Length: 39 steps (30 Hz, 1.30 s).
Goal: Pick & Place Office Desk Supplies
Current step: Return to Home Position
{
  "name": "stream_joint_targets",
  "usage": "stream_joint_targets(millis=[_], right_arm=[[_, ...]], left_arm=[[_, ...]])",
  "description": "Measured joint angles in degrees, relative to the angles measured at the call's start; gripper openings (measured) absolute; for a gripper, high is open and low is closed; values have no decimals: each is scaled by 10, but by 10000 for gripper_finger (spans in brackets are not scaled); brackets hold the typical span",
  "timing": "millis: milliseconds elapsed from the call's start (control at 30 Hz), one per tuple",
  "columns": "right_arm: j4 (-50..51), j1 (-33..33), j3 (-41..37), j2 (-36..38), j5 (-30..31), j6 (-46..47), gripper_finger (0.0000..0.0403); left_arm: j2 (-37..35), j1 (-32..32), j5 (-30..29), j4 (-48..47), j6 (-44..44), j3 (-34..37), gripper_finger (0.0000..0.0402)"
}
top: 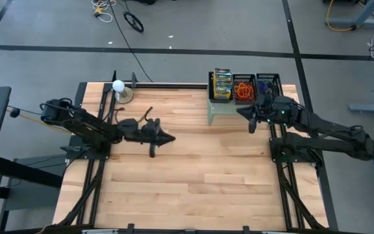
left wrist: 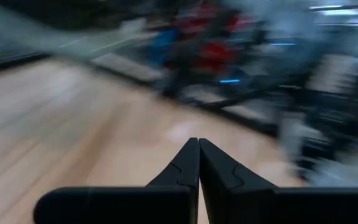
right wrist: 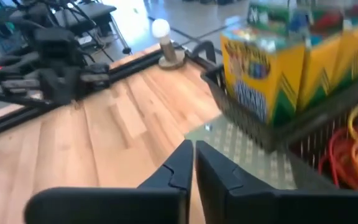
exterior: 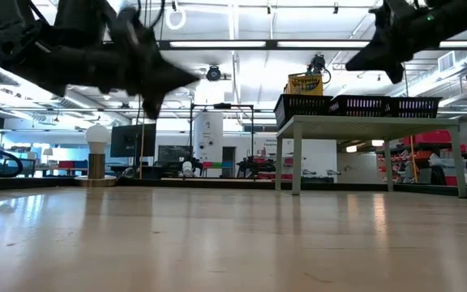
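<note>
Three black mesh trays (top: 244, 88) sit in a row on the pale green perforated shelf (top: 221, 112) at the table's far right. The left tray holds yellow-and-green crayon boxes (right wrist: 272, 62), also seen from above (top: 223, 85). The middle tray holds orange and red rubber bands (top: 243, 91); they also show in the right wrist view (right wrist: 353, 149). My right gripper (right wrist: 194, 147) is shut and empty, above the shelf's near edge, beside the trays (top: 252, 119). My left gripper (left wrist: 199, 144) is shut and empty, raised over the table's left middle (top: 169, 138).
A white ball on a stand (top: 118, 86) is at the far left edge of the table. The wooden table top (top: 193, 175) spreads between the arms and toward the near edge. The shelf stands on legs (exterior: 297, 154), lifting the trays above the table.
</note>
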<state>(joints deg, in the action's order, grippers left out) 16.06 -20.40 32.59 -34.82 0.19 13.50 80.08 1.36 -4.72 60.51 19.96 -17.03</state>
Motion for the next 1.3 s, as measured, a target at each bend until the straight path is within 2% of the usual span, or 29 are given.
stream_joint_targets(millis=[67, 133, 333, 500, 667, 767, 867, 1000, 1167, 1300], right_arm=[[14, 0, -4, 9, 0, 19, 37], [36, 0, -4, 14, 1, 24, 46], [69, 1, -4, 34, 1, 24, 47], [65, 24, -4, 56, -3, -54, 34], [62, 55, -5, 76, -3, -94, 25], [-2, 68, -41, 90, -3, -93, 25], [-67, 71, -93, 107, -3, -79, 25], [-75, 71, -128, 128, -3, -79, 25], [-100, 71, -144, 159, 3, -80, 25], [-157, 71, -187, 189, 8, -79, 25]], left_arm=[[0, -17, 109, 52, -25, 0, 8], [-1, -36, 181, 84, -21, 0, 8], [-1, -96, 221, 124, 9, 0, 18], [-1, -144, 276, 159, 8, 0, 19], [-4, -179, 270, 158, -21, 10, 19], [-14, -210, 269, 153, -29, 29, 19], [-46, -245, 270, 157, -40, 60, 20], [-118, -293, 271, 151, -43, 109, 20], [-212, -329, 270, 54, -53, 146, 20], [-269, -328, 240, -28, -85, 148, 20]])
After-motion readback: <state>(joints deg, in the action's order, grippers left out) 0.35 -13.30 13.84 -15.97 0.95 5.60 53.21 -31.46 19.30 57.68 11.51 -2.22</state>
